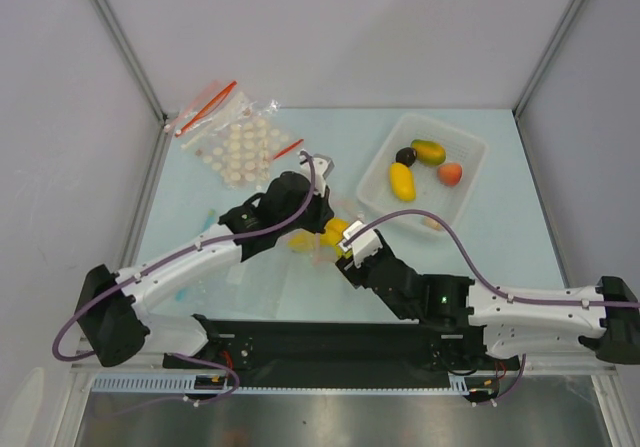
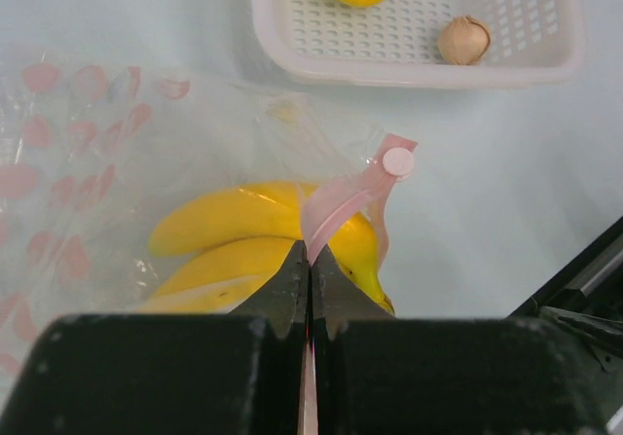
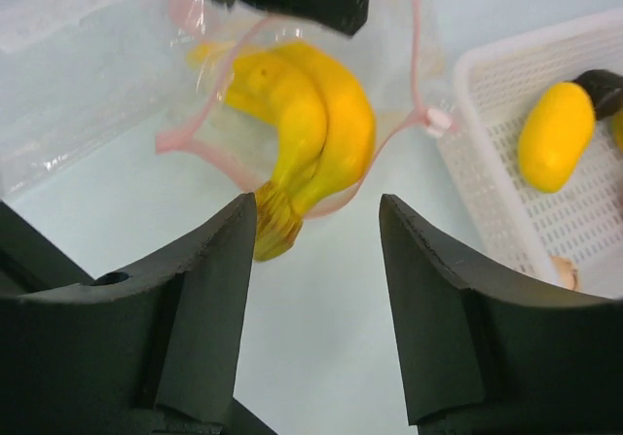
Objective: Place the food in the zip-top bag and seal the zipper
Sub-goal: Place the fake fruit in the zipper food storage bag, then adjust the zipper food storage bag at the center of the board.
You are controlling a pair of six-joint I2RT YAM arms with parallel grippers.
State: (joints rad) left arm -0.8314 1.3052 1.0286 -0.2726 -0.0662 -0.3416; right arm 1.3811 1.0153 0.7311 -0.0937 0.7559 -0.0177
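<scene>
Two robot arms meet over a pale table. At the mouth of a clear crinkly plastic bag with pale pink dots (image 2: 88,153), the left gripper (image 2: 310,260) is pinched tight on the thin pink-red zipper strip (image 2: 336,211). The right gripper (image 3: 318,211) hangs with its jaws spread apart, clamping nothing. Below it lies the yellow toy banana bunch (image 3: 311,124), its body inside the bag mouth and its stem end poking out. Nearby, a white perforated plastic basket (image 2: 409,68) holds a yellow oval fruit (image 1: 401,181), a dark purple piece (image 1: 405,156), a green-yellow mango (image 1: 428,152), an orange-red peach (image 1: 450,174) and a small beige piece (image 2: 463,40).
</scene>
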